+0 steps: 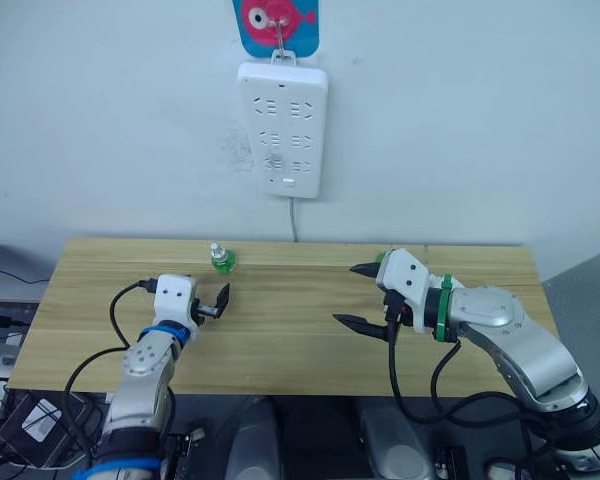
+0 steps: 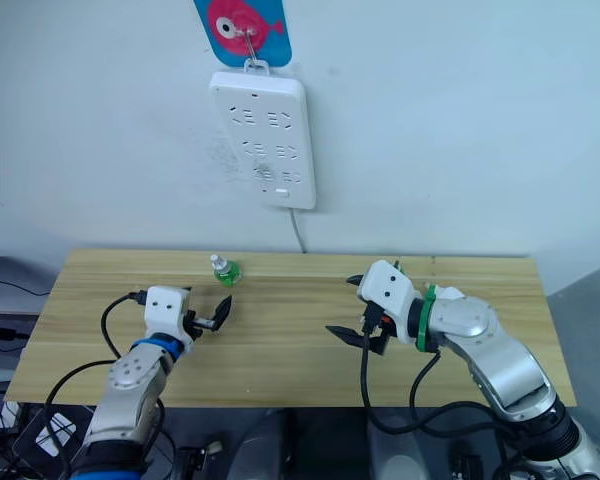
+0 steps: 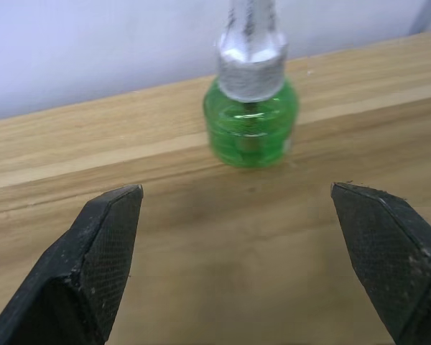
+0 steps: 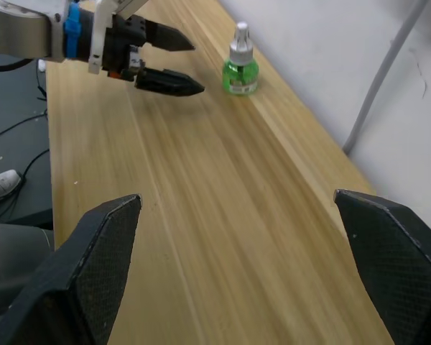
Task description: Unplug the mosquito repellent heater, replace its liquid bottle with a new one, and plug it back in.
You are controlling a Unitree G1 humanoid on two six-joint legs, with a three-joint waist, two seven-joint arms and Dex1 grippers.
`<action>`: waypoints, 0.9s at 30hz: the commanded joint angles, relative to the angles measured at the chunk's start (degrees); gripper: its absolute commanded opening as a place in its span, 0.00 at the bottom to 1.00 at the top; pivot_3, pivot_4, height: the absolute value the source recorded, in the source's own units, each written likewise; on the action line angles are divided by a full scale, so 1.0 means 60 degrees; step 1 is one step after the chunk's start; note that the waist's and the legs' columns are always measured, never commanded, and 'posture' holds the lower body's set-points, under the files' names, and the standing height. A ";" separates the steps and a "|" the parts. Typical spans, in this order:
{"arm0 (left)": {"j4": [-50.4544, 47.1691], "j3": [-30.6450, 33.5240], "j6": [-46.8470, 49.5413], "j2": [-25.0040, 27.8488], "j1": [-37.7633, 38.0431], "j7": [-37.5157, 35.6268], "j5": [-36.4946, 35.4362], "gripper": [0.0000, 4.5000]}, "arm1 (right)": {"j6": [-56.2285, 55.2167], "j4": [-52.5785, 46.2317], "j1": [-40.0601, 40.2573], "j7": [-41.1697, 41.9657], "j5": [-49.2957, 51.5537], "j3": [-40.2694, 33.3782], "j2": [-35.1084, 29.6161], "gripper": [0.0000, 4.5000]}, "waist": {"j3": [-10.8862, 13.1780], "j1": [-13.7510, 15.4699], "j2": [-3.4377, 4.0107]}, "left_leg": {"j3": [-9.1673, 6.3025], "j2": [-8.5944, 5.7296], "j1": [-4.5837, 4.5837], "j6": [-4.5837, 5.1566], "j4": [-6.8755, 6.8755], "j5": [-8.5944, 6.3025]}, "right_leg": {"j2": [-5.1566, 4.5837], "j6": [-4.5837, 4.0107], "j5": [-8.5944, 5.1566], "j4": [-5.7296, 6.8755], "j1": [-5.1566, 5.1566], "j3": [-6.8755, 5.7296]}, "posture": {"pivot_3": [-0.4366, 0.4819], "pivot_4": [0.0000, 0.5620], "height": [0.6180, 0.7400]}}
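One small green bottle [image 1: 221,260] with a silvery cap stands on the one wooden tabletop [image 1: 290,340], with another small green bottle mostly hidden behind the right hand. One white power strip [image 1: 283,128] hangs on the wall, with one cord [image 1: 294,222] dropping from it and one pink-and-blue fish-shaped hanger [image 1: 275,22] above. Two robot hands are over the tabletop: the left hand [image 1: 223,297] and the right hand [image 1: 361,295], each with two black fingers spread apart.
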 commanded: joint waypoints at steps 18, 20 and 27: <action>0.3745 -0.0096 -0.1785 -0.0241 -0.2478 -0.0292 0.0106 0.99 | 0.1494 -0.1583 0.0288 -0.0463 0.0827 -0.0088 -0.0178 1.00 | 0.0373 -0.0010 -0.0042 | 0.0001 -0.0005 -0.0003 -0.0010 0.0002 0.0006 | -0.0003 0.0004 0.0000 -0.0003 0.0000 0.0001 | 0.28 0.78 1.00; 0.3879 -0.0104 -0.1917 -0.0230 -0.2515 -0.0312 0.0130 0.99 | 0.1531 -0.1569 0.0269 -0.0516 0.0882 -0.0102 -0.0183 1.00 | 0.0386 -0.0011 -0.0044 | 0.0001 -0.0005 -0.0003 -0.0010 0.0001 0.0006 | -0.0003 0.0004 -0.0001 -0.0005 0.0000 0.0001 | 0.28 0.78 1.00; 0.4028 -0.0351 -0.2416 -0.0330 -0.2437 -0.0342 0.0369 0.61 | 0.1866 -0.1834 0.0436 -0.0651 0.1108 -0.0348 -0.0295 1.00 | 0.0419 -0.0023 -0.0038 | 0.0001 -0.0006 -0.0002 -0.0029 -0.0002 0.0016 | -0.0003 0.0008 0.0000 -0.0006 -0.0001 0.0003 | 0.26 0.79 1.00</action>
